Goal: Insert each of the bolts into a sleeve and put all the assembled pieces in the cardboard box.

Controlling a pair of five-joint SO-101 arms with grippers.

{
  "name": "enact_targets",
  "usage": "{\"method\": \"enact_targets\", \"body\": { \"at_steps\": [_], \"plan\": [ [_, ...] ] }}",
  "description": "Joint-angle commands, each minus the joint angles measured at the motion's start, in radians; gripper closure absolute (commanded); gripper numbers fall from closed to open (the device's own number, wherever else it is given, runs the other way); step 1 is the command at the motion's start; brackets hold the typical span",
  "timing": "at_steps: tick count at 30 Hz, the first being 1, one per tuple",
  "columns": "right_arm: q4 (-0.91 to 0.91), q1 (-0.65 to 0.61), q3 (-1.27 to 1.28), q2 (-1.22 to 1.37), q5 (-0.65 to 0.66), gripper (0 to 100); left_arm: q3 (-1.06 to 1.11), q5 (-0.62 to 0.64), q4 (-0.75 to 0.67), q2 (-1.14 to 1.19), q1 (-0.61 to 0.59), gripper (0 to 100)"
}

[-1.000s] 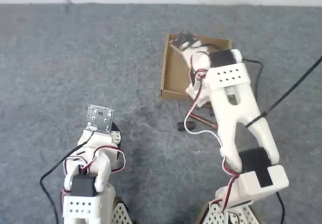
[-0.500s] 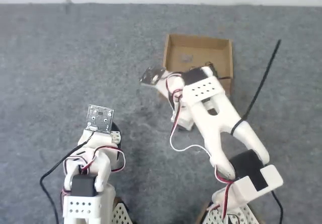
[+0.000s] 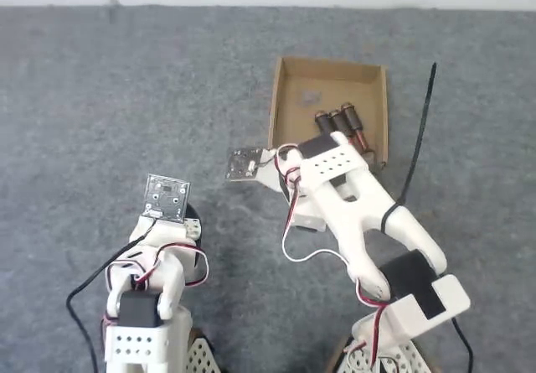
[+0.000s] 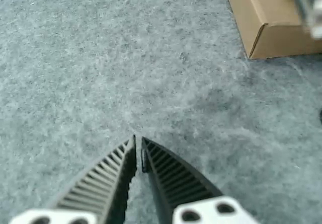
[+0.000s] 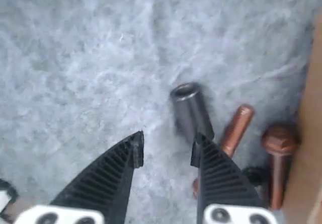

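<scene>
My right gripper (image 5: 166, 151) stands open just above the grey carpet. A dark sleeve (image 5: 190, 114) lies right ahead of one fingertip (image 5: 200, 146), not between the two. Beside the sleeve lie two copper bolts (image 5: 235, 129) (image 5: 276, 156), close to the cardboard box wall (image 5: 314, 103). From above, the right arm (image 3: 335, 176) hangs over the near left corner of the cardboard box (image 3: 286, 96), and three assembled pieces (image 3: 338, 125) lie inside it. My left gripper (image 4: 139, 144) is shut on nothing, low over bare carpet.
The left arm (image 3: 155, 272) sits at the front left, well apart from the box. A corner of the box (image 4: 266, 20) shows far ahead of the left gripper. A black cable (image 3: 419, 138) runs along the box's right side. Open carpet spreads to the left.
The right arm has swung back out of the box toward its near left corner, leaving three assembled pieces in view inside. The left arm has kept still.
</scene>
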Motion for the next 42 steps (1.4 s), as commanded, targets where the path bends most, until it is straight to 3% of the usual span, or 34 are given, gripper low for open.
{"method": "enact_targets", "body": {
  "at_steps": [1, 12, 18, 37, 42],
  "plan": [
    [-0.048, -0.004, -0.002, -0.058, 0.023, 85.3, -0.012, -0.008, 0.002, 0.002, -0.005, 99],
    [-0.076, -0.002, 0.002, -0.028, 0.055, 85.0, -0.012, -0.015, 0.002, 0.002, -0.005, 99],
    [-0.186, 0.013, 0.000, 0.111, 0.066, 85.3, -0.012, -0.127, 0.005, 0.002, -0.005, 99],
    [-0.174, 0.056, -0.023, 0.140, 0.069, 85.6, -0.012, -0.132, 0.005, 0.002, -0.003, 99],
    [-0.182, 0.058, -0.021, 0.140, 0.064, 99.8, -0.012, -0.132, 0.003, 0.002, -0.003, 99]
  ]
}}
